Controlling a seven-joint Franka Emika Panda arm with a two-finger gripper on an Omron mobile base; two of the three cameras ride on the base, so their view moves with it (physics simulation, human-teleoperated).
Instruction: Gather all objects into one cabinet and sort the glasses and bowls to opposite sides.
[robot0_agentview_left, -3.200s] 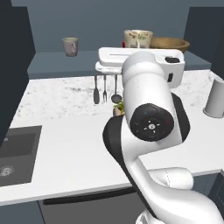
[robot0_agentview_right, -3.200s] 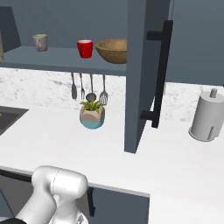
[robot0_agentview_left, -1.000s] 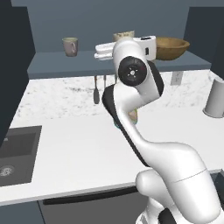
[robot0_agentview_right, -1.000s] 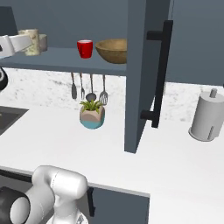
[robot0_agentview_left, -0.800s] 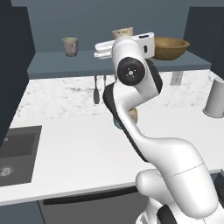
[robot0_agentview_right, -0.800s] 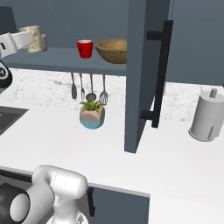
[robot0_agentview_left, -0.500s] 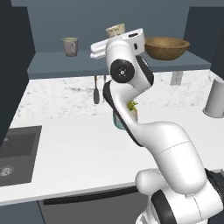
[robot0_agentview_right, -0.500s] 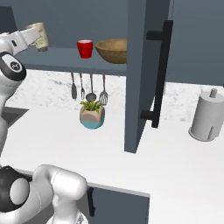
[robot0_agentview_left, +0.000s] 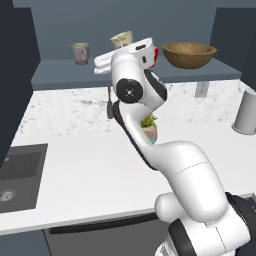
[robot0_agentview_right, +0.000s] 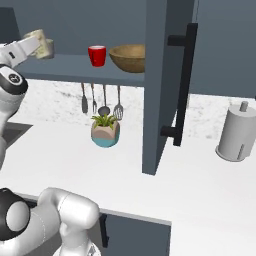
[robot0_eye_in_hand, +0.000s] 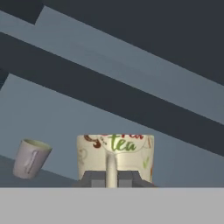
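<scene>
The white counter (robot0_agentview_left: 75, 170) fills the lower half of the left base frame, with the small teal-and-peach plant pot (robot0_agentview_right: 105, 134) at centre left of the right base frame, under the hanging utensils (robot0_agentview_right: 102, 102). Above it, along the top of that frame, the cabinet shelf (robot0_agentview_right: 70, 67) carries the red cup (robot0_agentview_right: 97, 55) and the wide wooden bowl (robot0_agentview_right: 131, 57), both just left of the open cabinet door (robot0_agentview_right: 156, 85) with its black bar handle (robot0_agentview_right: 184, 85). The taupe mug (robot0_agentview_left: 80, 52) stands at the upper left of the left base frame.

The main risk, as I judge it, is the carried cream patterned mug (robot0_eye_in_hand: 115, 158) knocking the taupe mug or catching the shelf edge if the arm swings too low, since the two mugs sit near each other at the bottom of the hand frame. A loose pinch could also let it slip and drop to the counter.

The tool (robot0_eye_in_hand: 111, 177) at bottom centre of the hand frame is pinching the cream patterned mug, its fingers closed on the handle, holding it tilted above the shelf
</scene>
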